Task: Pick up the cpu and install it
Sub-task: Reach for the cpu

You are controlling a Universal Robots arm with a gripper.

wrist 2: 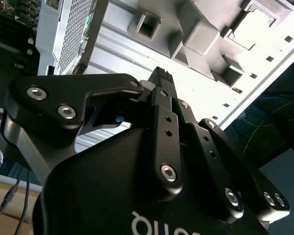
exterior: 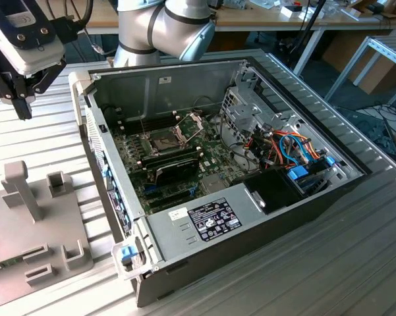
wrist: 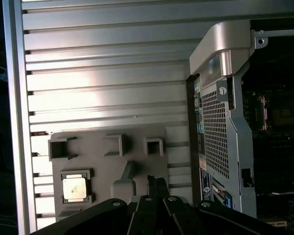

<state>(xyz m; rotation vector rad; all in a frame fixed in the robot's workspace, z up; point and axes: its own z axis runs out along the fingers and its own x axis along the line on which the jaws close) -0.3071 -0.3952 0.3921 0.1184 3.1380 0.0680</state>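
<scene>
Open computer case (exterior: 184,72) on a slatted metal surface (exterior: 26,138), with a grey fixture (exterior: 46,230) lying on the surface at the exterior view's left of the case. The arm (exterior: 158,26) rises behind the case.

Pincer (exterior: 23,110): hangs above the surface at the exterior view's upper left, outside the case and over the far end of the fixture. In both wrist views its tips (wrist 2: 161,76) are clenched together on nothing.

Cpu (wrist: 75,188): in the first wrist view it lies flat, pale metal top up, in a square recess of the fixture (wrist: 137,152). It is well apart from the pincer (wrist: 156,183) and from the case (wrist: 220,122). Three smaller square pockets (wrist: 115,145) stand in a row on the fixture beside it.

Motherboard (exterior: 151,164): green, on the case floor. Its dark square socket (exterior: 163,138) sits near the middle, and the hinged frame (exterior: 194,120) appears to be raised, though this is hard to make out. A bundle of coloured cables (exterior: 290,148) occupies the case corner at the exterior view's right.
</scene>
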